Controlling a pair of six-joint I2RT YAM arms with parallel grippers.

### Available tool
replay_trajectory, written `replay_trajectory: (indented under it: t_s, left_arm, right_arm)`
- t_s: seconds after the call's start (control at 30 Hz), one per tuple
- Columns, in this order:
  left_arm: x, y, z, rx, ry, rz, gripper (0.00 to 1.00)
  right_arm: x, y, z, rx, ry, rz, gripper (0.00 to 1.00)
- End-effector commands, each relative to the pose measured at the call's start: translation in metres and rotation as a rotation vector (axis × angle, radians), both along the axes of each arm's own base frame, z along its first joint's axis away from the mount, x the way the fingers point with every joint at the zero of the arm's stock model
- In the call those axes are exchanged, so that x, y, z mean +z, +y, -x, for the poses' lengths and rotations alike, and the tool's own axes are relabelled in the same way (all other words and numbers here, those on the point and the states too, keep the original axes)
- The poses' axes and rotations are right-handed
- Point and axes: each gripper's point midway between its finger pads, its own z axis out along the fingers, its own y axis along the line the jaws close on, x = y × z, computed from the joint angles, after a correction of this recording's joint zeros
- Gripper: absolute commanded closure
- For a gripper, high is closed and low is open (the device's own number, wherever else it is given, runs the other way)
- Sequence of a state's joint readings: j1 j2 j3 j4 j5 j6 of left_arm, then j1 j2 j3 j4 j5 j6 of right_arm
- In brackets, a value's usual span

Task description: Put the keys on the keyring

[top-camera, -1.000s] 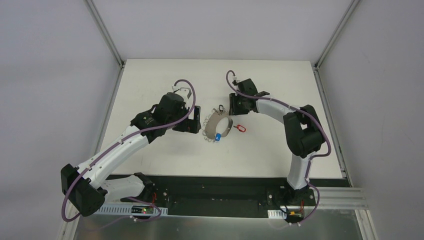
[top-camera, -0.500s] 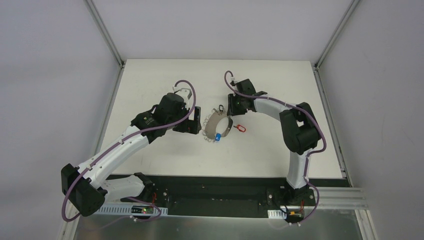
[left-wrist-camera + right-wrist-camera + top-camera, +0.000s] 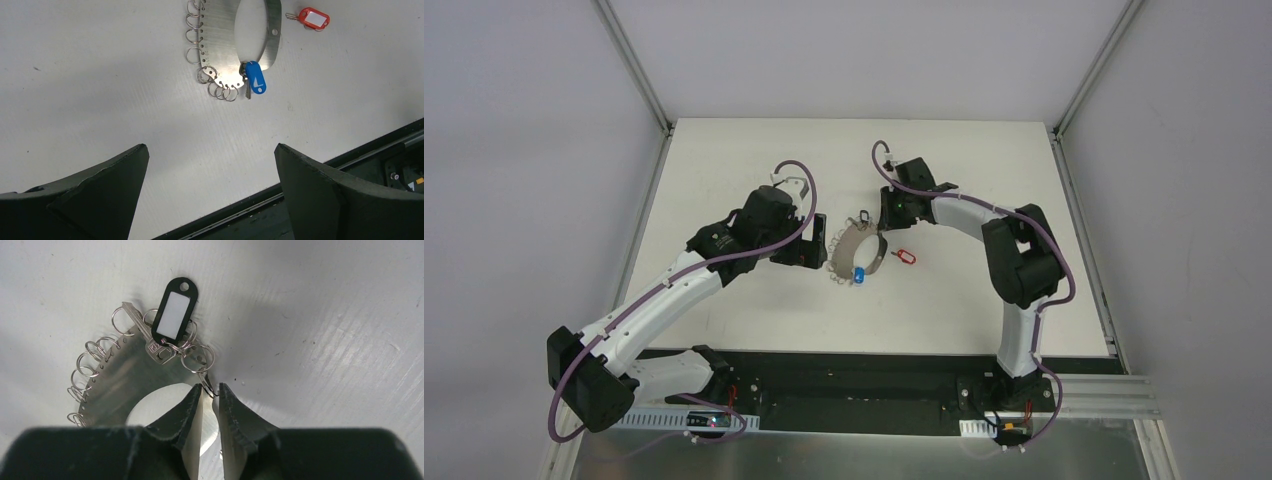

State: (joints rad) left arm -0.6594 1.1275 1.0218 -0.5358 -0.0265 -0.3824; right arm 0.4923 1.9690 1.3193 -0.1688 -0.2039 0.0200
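The keyring (image 3: 849, 248) is a flat silvery loop fringed with small split rings, lying mid-table. The bright blue key (image 3: 860, 273) hangs at its near end and also shows in the left wrist view (image 3: 255, 77). The dark key (image 3: 174, 315) with its black tag lies at the far end among the rings. The red key (image 3: 906, 257) lies loose on the table just right of the loop. My right gripper (image 3: 210, 387) is closing on the keyring's far edge (image 3: 125, 385) by a small ring. My left gripper (image 3: 210, 147) is wide open and empty, just left of the keyring (image 3: 220, 40).
The white table (image 3: 724, 150) has a black rail (image 3: 864, 365) along its near edge, where both arm bases sit. Grey walls and metal frame posts enclose the table on the left, right and back.
My right gripper has shifted a little left and closer onto the keyring's far end. The left arm has barely moved.
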Motion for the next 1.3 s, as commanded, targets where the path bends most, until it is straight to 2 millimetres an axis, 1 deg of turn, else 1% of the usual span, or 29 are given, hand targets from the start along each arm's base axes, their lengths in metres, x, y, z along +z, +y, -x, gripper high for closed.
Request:
replay_trajectory:
  t_s: [0.0, 0.2, 0.3, 0.4, 0.43, 0.57, 0.63, 0.73, 0.8, 0.83, 0.87, 0.9, 1.07, 1.27]
  left_arm:
    - [0.002, -0.004, -0.002, 0.003, 0.001, 0.023, 0.01]
    - [0.003, -0.004, -0.003, 0.006, 0.0, 0.026, 0.01]
    - [0.002, -0.004, -0.003, 0.004, 0.004, 0.024, 0.01]
    - [0.001, -0.004, -0.002, 0.002, 0.007, 0.025, 0.01]
    - [0.001, -0.004, -0.003, 0.004, 0.007, 0.025, 0.01]
    - [0.004, -0.004, -0.002, 0.002, -0.002, 0.033, 0.01]
    - [0.007, -0.005, -0.002, -0.002, -0.009, 0.04, 0.01]
    - [0.01, -0.009, 0.002, -0.031, -0.008, 0.066, 0.01]
    - [0.015, -0.012, 0.004, -0.047, -0.017, 0.084, 0.01]
    - [0.017, -0.013, 0.005, -0.054, -0.022, 0.092, 0.01]
    - [0.019, -0.014, 0.006, -0.062, -0.025, 0.1, 0.01]
    - [0.021, -0.015, 0.007, -0.071, -0.03, 0.107, 0.01]
    - [0.033, -0.016, 0.015, -0.117, -0.058, 0.136, 0.01]
    - [0.066, -0.012, 0.028, -0.167, -0.152, 0.19, 0.01]
  right_arm:
    - [0.001, 0.002, -0.006, 0.011, -0.015, -0.006, 0.8]
    - [-0.002, -0.002, -0.006, -0.002, -0.013, 0.014, 0.84]
    - [0.0, 0.001, -0.004, 0.008, -0.01, 0.001, 0.92]
    - [0.004, 0.005, -0.001, 0.028, -0.01, -0.024, 0.96]
    - [0.005, 0.006, 0.001, 0.033, -0.009, -0.03, 1.0]
    - [0.013, 0.011, 0.008, 0.051, -0.03, -0.045, 1.0]
    - [0.021, 0.013, 0.013, 0.074, -0.08, -0.035, 1.0]
    - [0.043, 0.022, 0.027, 0.132, -0.186, 0.016, 1.0]
    - [0.058, 0.026, 0.038, 0.173, -0.253, 0.051, 1.0]
    - [0.072, 0.028, 0.043, 0.185, -0.285, 0.05, 1.0]
    - [0.075, 0.03, 0.049, 0.201, -0.291, 0.055, 1.0]
    - [0.086, 0.031, 0.055, 0.212, -0.305, 0.046, 1.0]
    - [0.119, 0.031, 0.082, 0.256, -0.306, 0.013, 1.0]
    - [0.16, 0.029, 0.111, 0.266, -0.286, -0.082, 1.0]
